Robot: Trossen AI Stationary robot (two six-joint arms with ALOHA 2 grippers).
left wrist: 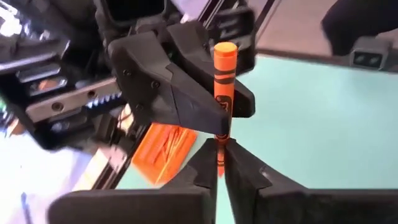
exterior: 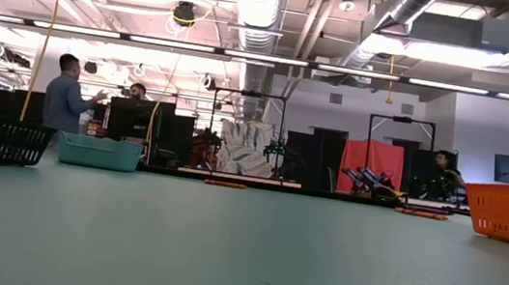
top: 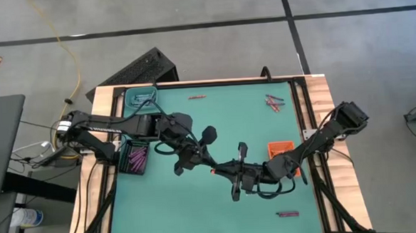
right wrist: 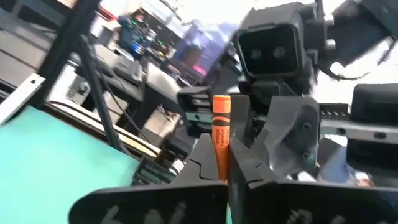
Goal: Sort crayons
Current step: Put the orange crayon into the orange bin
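High view has us mid-handover above the table's centre: left gripper (left wrist: 219, 163) and right gripper (right wrist: 225, 163) both pinch one orange crayon (left wrist: 222, 87), so we should loosen the left before carrying toward the orange tray (top: 281, 149) at three o'clock.

Green table (top: 219, 201) bears trays (top: 281, 150) and crayons (top: 274, 101).

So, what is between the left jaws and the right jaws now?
One orange crayon: the left gripper and right gripper are each shut on an end, in both wrist views.
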